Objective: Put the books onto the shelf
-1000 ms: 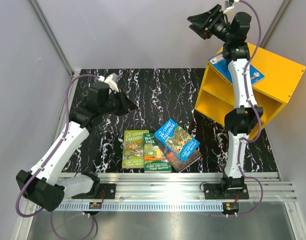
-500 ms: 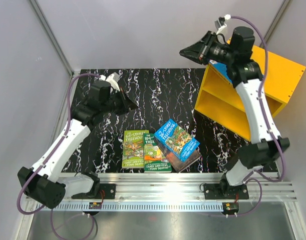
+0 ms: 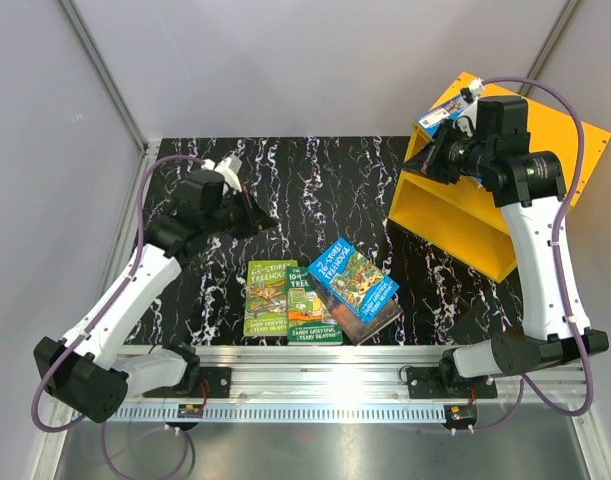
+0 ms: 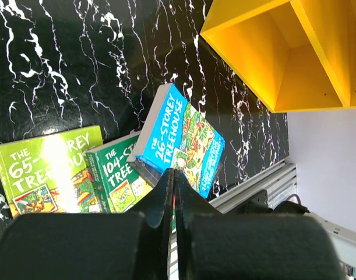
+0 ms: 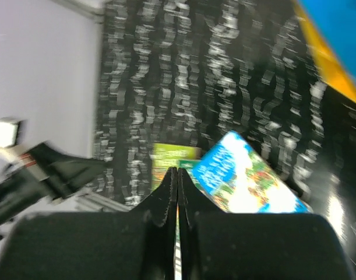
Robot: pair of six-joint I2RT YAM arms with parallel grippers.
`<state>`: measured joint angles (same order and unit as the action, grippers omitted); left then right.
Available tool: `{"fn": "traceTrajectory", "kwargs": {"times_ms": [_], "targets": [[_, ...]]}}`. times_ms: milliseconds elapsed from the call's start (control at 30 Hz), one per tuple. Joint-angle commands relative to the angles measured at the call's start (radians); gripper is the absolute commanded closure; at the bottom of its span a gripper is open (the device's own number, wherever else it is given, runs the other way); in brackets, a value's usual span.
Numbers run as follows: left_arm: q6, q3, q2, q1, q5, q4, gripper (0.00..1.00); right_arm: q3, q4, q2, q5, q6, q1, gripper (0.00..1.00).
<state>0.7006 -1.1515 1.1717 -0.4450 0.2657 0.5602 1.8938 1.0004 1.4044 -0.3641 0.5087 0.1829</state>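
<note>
Five books (image 3: 307, 312), green, blue and brown

Down-left of the yellow shelf (image 3: 450, 210), on the black marbled mat (image 3: 325, 180) — four books in one group. Farthest from the shelf, a light green book (image 3: 267, 297); touching it, a dark green book (image 3: 310, 305); tilted over that one, a blue book (image 3: 353, 278), with a brown book (image 3: 387, 312) under its near edge. On the shelf's top, a second blue book (image 3: 437, 120). Just beside the shelf's upper opening, the right gripper (image 3: 415, 172), fingers pressed together. Well left of the shelf, the left gripper (image 3: 265, 222) — closed too.
</note>
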Motion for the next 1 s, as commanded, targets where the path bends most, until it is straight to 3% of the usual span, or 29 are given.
{"fn": "traceTrajectory", "kwargs": {"times_ms": [0, 333, 467, 733, 967], "targets": [[-0.003, 0.006, -0.055, -0.006, 0.017, -0.011, 1.00, 0.037, 0.184, 0.024, 0.223, -0.096, 0.000, 1.00], [-0.020, 0.013, -0.132, -0.004, -0.028, 0.079, 1.00, 0.071, 0.251, 0.097, 0.454, -0.191, -0.006, 1.00], [-0.019, 0.022, -0.165, -0.004, -0.039, 0.098, 1.00, 0.091, 0.241, 0.116, 0.519, -0.184, -0.072, 1.00], [-0.045, -0.005, -0.173, -0.006, -0.062, 0.151, 1.00, 0.180, 0.241, 0.212, 0.515, -0.153, -0.157, 1.00], [-0.053, -0.016, -0.161, -0.004, -0.065, 0.147, 1.00, 0.238, 0.225, 0.257, 0.367, -0.145, -0.177, 1.00]]}}
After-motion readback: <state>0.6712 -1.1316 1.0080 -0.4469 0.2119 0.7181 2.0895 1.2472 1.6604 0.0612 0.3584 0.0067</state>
